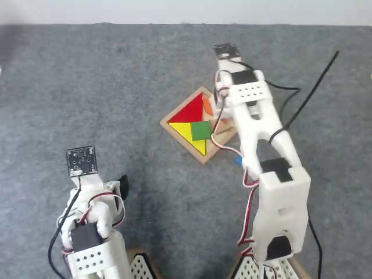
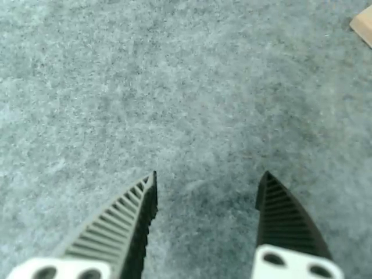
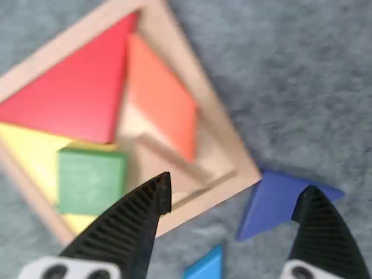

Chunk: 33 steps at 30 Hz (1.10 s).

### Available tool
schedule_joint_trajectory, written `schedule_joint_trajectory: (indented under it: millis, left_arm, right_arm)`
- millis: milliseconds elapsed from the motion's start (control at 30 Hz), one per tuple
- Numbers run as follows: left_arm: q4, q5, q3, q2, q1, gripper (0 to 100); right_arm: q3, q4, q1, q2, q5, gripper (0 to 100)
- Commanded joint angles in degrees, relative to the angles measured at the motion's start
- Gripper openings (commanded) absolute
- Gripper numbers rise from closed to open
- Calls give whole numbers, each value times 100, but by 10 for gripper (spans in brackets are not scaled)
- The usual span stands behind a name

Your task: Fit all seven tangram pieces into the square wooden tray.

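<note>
The square wooden tray (image 1: 180, 106) lies turned like a diamond. It holds a red triangle (image 1: 189, 110), a yellow triangle (image 1: 189, 135), a green square (image 1: 200, 131) and an orange piece (image 1: 207, 106). In the right wrist view the tray rim (image 3: 212, 110) runs past the orange piece (image 3: 163, 96). My right gripper (image 3: 235, 195) hangs open over the tray's corner. A dark blue triangle (image 3: 279, 197) lies on the carpet just outside that corner, between the fingers. A light blue piece (image 3: 206, 264) lies close by. My left gripper (image 2: 206, 183) is open over bare carpet, far from the tray.
Grey carpet covers the whole table. The right arm (image 1: 256, 128) stretches over the tray's right side and hides part of it. A corner of the tray (image 2: 363, 26) shows at the edge of the left wrist view. The left arm (image 1: 93, 226) sits at the front left.
</note>
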Motion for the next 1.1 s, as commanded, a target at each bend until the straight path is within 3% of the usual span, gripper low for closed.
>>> schedule_joint_trajectory:
  millis: [0, 200, 467, 1067]
  left_arm:
    - [26, 44, -127, -114, -9, 271]
    - [26, 44, -127, -114, -9, 271]
    - [26, 44, -127, -114, -9, 271]
    - [26, 44, -127, -114, -9, 271]
  right_arm:
    - [-44, -198, 119, 40, 220, 333]
    - [-492, -391, 110, 470, 202, 333]
    - [-1371, 374, 119, 1244, 220, 333]
    - [-2084, 13, -312, 1499, 202, 333]
